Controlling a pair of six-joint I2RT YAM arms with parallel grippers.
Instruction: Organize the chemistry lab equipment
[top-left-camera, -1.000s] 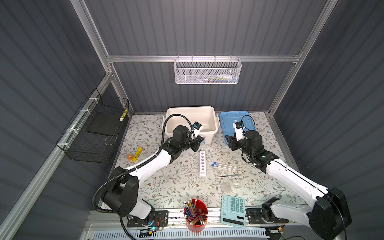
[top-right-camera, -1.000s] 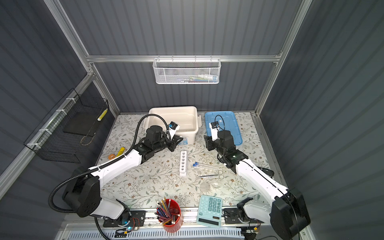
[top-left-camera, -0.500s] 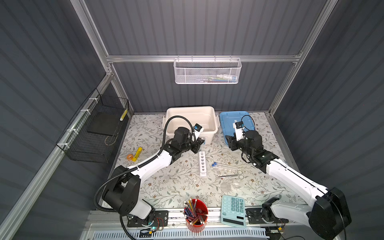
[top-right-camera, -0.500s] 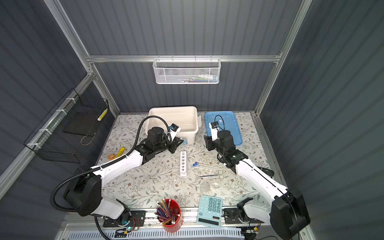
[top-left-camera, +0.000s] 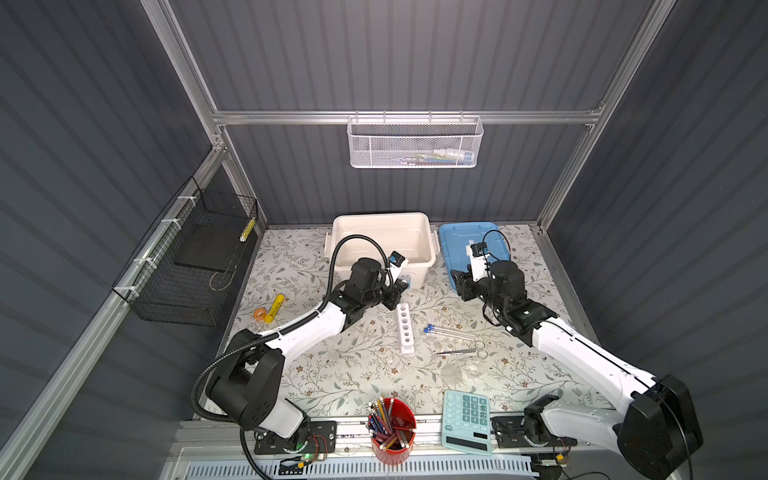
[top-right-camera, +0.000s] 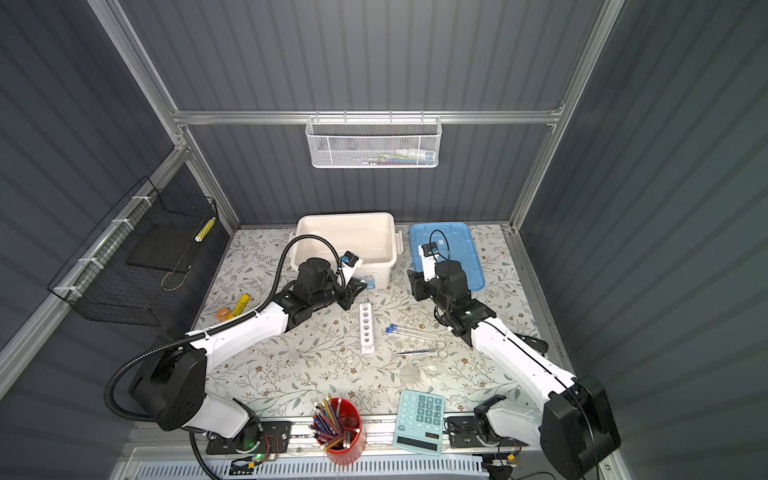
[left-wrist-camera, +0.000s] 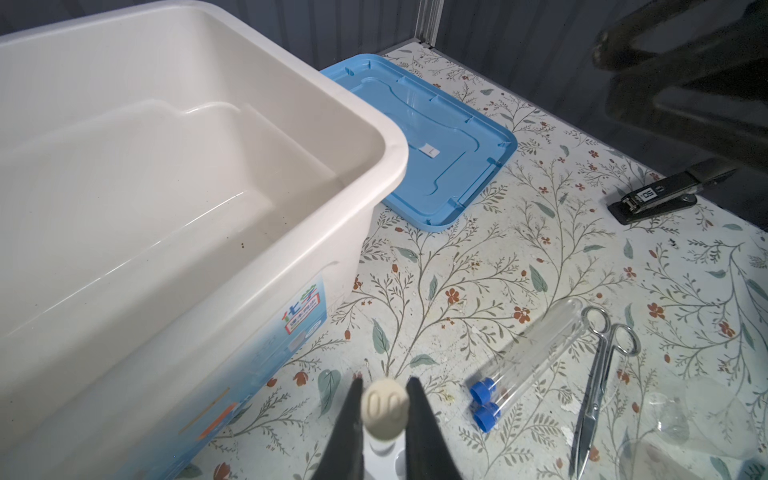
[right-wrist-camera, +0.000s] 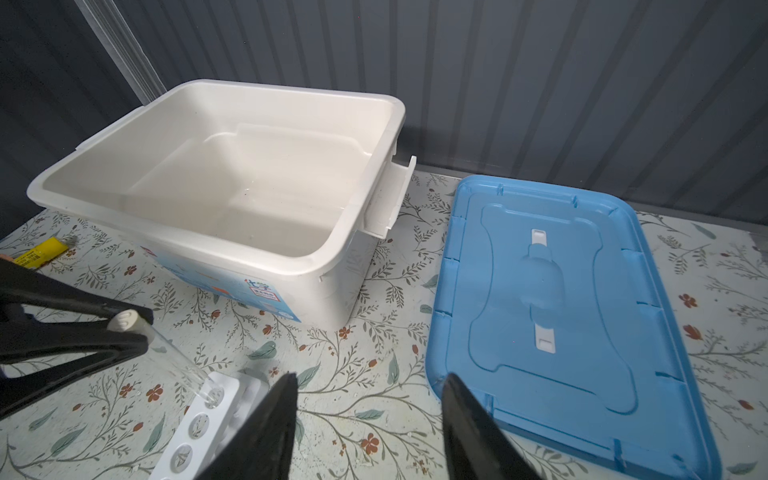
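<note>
Taking the back wall as twelve o'clock, the left gripper (left-wrist-camera: 384, 384) is pinched tight on a cream-stoppered tube (right-wrist-camera: 170, 357), clamped at its stopper end. Over the last second this arm has crept a little down toward the white rack (top-left-camera: 405, 328), which lies mid-table running twelve to six. The tube's lower end now sits at the mouth of the hole at the rack's twelve o'clock end. It leans rather than stands upright, and I cannot tell how deep it has gone. To my eye the first tube is only starting to be seated, so it wants straightening and a push down before the grip lets go. The white bin (top-left-camera: 382, 216), at twelve o'clock of the rack, is empty, so nothing is packed yet.

At three o'clock of the rack the two blue-capped tubes (top-left-camera: 449, 331) lie side by side, clear of both arms. At their five o'clock lies the silver scissors-like tool (top-left-camera: 461, 352), and toward six from it the clear glass dish and funnel (top-left-camera: 453, 372).

The right gripper (right-wrist-camera: 368, 378) has not moved. It hangs with jaws parted and empty at two o'clock of the rack, near the blue lid (right-wrist-camera: 540, 311).
</note>
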